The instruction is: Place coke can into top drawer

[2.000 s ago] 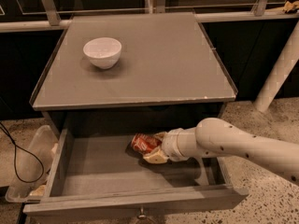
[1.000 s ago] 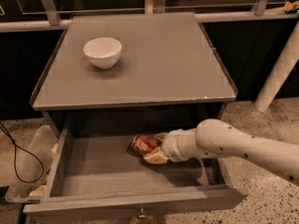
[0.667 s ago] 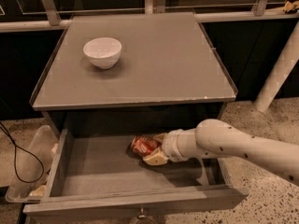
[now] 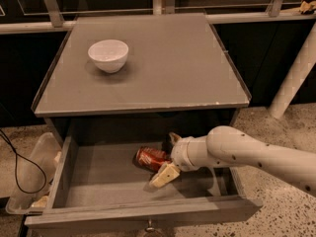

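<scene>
The coke can (image 4: 148, 158) lies on its side on the floor of the open top drawer (image 4: 103, 181), near the middle. My gripper (image 4: 163, 159) reaches into the drawer from the right, at the can's right end. Its fingers stand spread, one behind the can and the near finger (image 4: 164, 175) in front of it, a little off the can. The white arm (image 4: 247, 154) crosses the drawer's right side.
A white bowl (image 4: 108, 55) stands on the cabinet top (image 4: 173, 68) at the back left. A clear plastic bin (image 4: 29, 177) and a black cable (image 4: 15, 167) are on the floor to the left. A white post (image 4: 294, 78) stands at the right.
The near finger has moved away from the can, so the gripper has opened. The can has settled slightly to the left on the drawer floor. The arm has barely moved.
</scene>
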Robot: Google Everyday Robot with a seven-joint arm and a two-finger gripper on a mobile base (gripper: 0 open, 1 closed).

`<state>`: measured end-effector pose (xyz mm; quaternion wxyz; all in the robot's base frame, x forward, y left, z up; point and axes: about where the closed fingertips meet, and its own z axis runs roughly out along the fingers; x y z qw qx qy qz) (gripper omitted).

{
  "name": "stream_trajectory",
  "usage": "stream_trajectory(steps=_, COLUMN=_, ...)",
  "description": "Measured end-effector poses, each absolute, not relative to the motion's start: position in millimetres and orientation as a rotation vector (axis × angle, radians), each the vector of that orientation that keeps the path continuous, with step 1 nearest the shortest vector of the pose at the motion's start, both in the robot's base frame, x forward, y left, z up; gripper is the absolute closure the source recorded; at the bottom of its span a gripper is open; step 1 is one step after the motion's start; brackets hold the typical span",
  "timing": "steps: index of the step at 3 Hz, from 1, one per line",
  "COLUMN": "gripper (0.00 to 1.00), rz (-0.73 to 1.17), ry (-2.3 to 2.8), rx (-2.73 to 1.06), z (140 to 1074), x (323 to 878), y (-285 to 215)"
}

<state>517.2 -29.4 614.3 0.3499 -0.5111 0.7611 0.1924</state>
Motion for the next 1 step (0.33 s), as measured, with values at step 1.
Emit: stream_trajectory(steps=1, gripper=0.0, rz=0.498, ry=1.972, rx=-1.324, z=614.3, x=517.2, y=-29.4)
